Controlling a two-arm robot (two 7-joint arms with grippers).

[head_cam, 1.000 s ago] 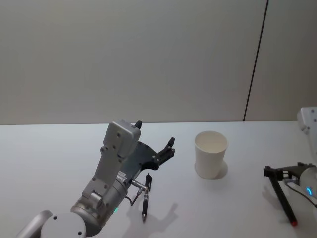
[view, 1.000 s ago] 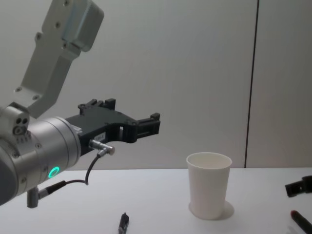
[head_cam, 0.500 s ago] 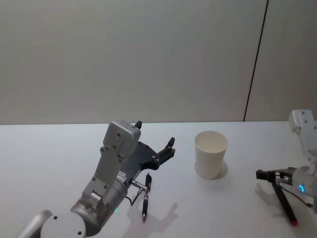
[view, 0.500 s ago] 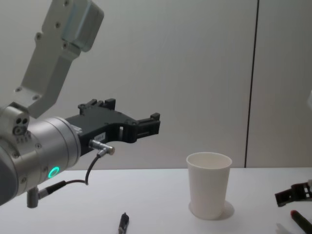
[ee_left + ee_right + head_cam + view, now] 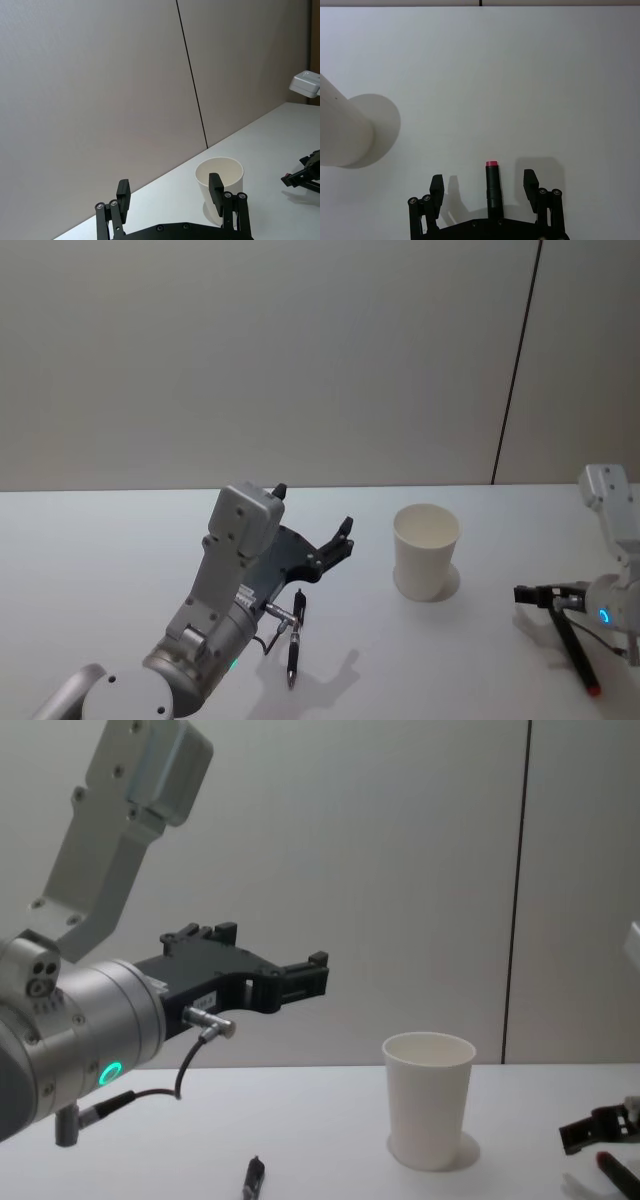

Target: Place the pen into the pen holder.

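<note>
A white table (image 5: 120,560) runs across the scene in front of a plain grey wall. The robot's left arm reaches forward over the left half of the table. Its left gripper (image 5: 314,510) is held up in the air, pointing toward the cup, with its black fingers spread wide and holding nothing.

The pen holder (image 5: 426,550), a white paper cup, stands upright and empty near the middle of the table, to the right of that gripper.

At the table's right edge, well apart from the cup, the right gripper (image 5: 483,179) sits low over the surface. Its fingers are spread wide on either side of a red-tipped pen (image 5: 491,190) and touch neither side of it. This dark pen lies flat on the table between them.

A second black pen (image 5: 294,640) lies flat on the table beneath the left arm, left of the cup.
</note>
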